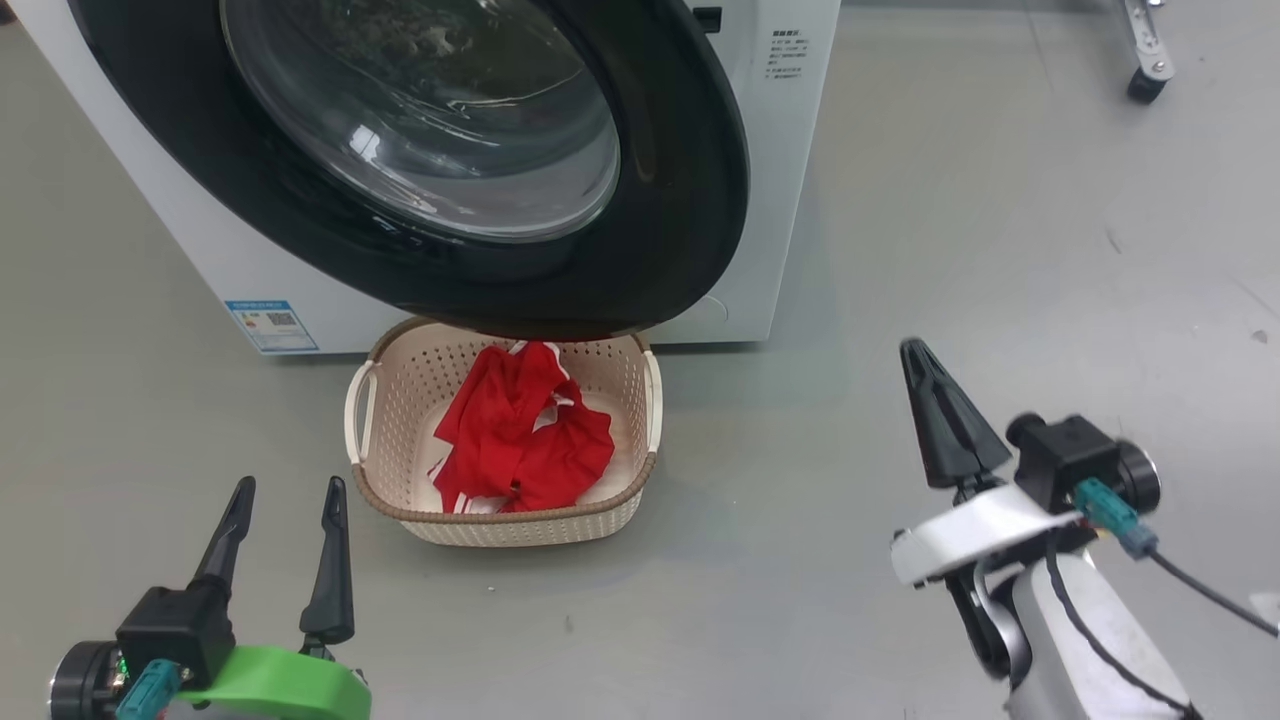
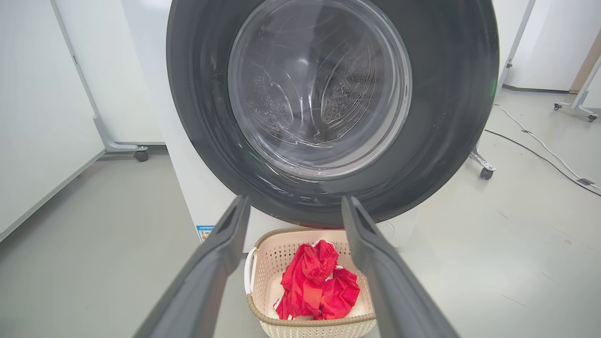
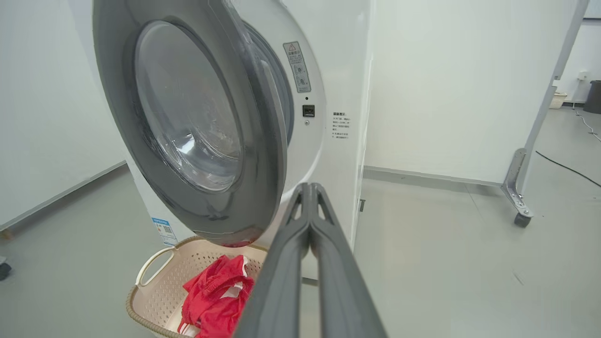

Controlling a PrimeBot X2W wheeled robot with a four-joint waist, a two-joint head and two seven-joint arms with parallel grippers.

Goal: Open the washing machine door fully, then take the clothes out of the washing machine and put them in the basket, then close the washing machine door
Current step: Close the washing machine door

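Observation:
The washing machine door (image 1: 480,170) with its black rim and glass bowl stands ajar, swung partway toward the white washing machine (image 1: 790,120); a gap shows in the right wrist view between the door (image 3: 197,131) and the machine front (image 3: 328,94). The red clothes (image 1: 520,430) lie in the cream basket (image 1: 385,400) on the floor under the door. My left gripper (image 1: 288,495) hangs open and empty at the lower left, left of the basket. My right gripper (image 1: 915,350) is shut on nothing, to the right of the basket and door, fingertips (image 3: 308,188) pressed together.
Grey floor lies all around. A wheeled frame leg (image 1: 1145,70) stands at the far right, another caster (image 2: 141,154) by the white wall panel at left. Cables (image 2: 540,145) run across the floor behind the machine's right side.

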